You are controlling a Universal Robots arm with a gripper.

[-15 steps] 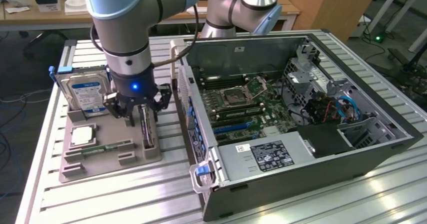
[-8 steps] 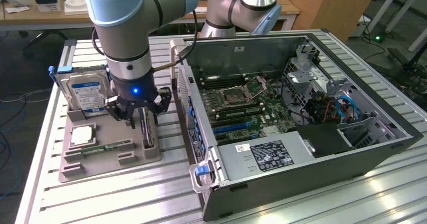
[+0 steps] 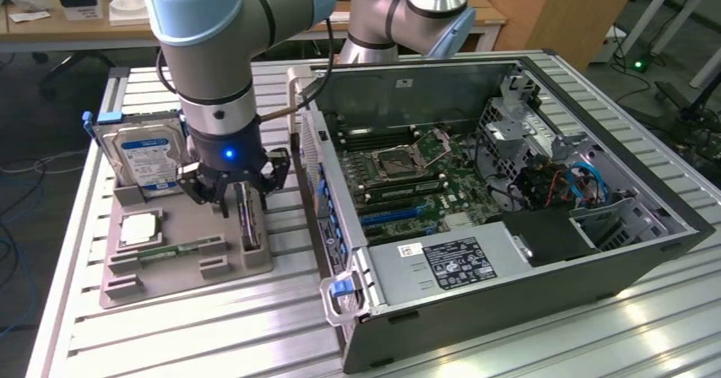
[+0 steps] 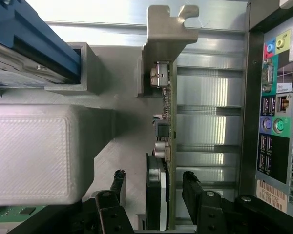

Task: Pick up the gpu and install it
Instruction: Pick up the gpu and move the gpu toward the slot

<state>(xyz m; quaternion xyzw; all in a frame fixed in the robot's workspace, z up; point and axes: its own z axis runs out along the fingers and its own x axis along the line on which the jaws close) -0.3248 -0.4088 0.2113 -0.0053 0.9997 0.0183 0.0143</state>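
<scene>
"Sizing up the gpu (image 4: 169, 146): how will it handle?"
"Light and stiff, I'd judge, but fragile: a thin board with bare parts on its face. Best taken by the two flat faces near the upper edge, clear of the metal bracket (image 4: 167, 34) and the contacts."
"Where is it?"
"Standing on edge in a slot of the grey holder (image 3: 186, 272), on the side nearest the case (image 3: 496, 192). The hard drive (image 3: 147, 154) stands upright toward the exterior view's left, and the memory stick (image 3: 181, 249) lies flat in front of the drive."
"And the claw (image 3: 236, 194)?"
"Right over the card, straddling it. The fingers (image 4: 191, 187) stand apart, one off each face, with a gap showing on both sides. Nothing is clamped, and as far as I can see neither finger touches the board"
</scene>
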